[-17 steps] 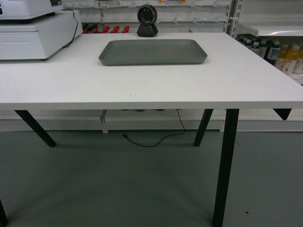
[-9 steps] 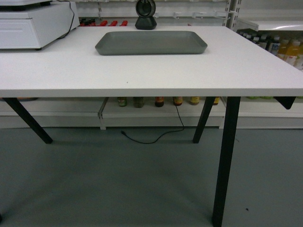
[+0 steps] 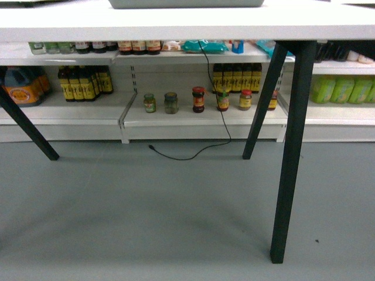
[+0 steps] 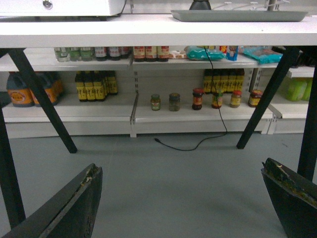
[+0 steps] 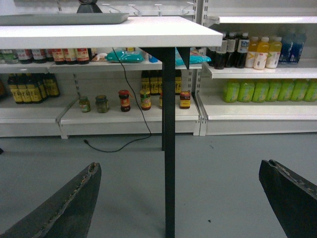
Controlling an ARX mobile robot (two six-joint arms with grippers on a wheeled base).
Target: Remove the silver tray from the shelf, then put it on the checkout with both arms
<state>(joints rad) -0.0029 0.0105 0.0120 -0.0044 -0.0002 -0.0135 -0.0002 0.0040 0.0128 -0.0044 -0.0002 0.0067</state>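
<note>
Floor of smooth grey material fills most of the head view, flat and a little shiny. Above it stands the checkout, a wide white flat tabletop with a thick straight edge, on slanted dark legs that look like painted metal. On its top lies the silver tray, dull grey metal with a low raised rim and rounded corners; from the left wrist view only its long side is seen, and in the head view only a thin strip of it shows at the upper border. Just behind the tray a black scanner is cut by the frame.

Behind the table are white store shelves with lipped front boards. They carry dark bottles with yellow labels, green bottles and a row of small glass jars. A thin black cable hangs down from the tabletop and curls on the floor.

The left gripper is low under the table level, its two black fingers spread wide with worn, scratched edges and nothing between them. The right gripper is the same: fingers far apart, holding nothing, near one table leg.
</note>
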